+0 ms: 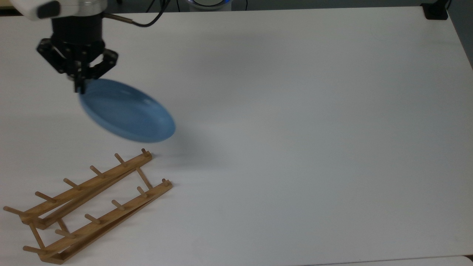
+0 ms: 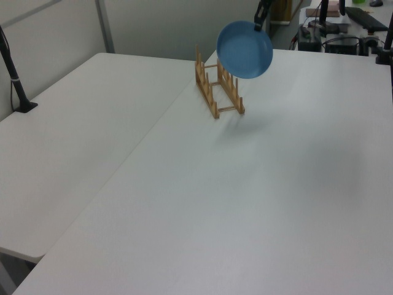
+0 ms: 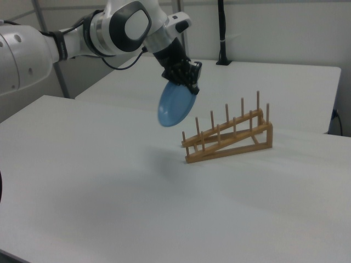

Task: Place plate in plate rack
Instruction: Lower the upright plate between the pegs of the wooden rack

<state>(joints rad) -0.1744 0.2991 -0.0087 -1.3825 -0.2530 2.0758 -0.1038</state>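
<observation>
Overhead, one plate [image 1: 127, 114] hangs tilted, its rim pinched by two fingers [image 1: 78, 88], beside one plate rack [image 1: 88, 207].

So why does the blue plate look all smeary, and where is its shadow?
In the top view the plate has soft, smeared edges from moving while the tool carries it, whereas the plate rack looks crisp. In the left view a faint grey shadow lies on the table just beside the rack. In the right view a pale, blurry shadow sits on the table below the plate.
</observation>
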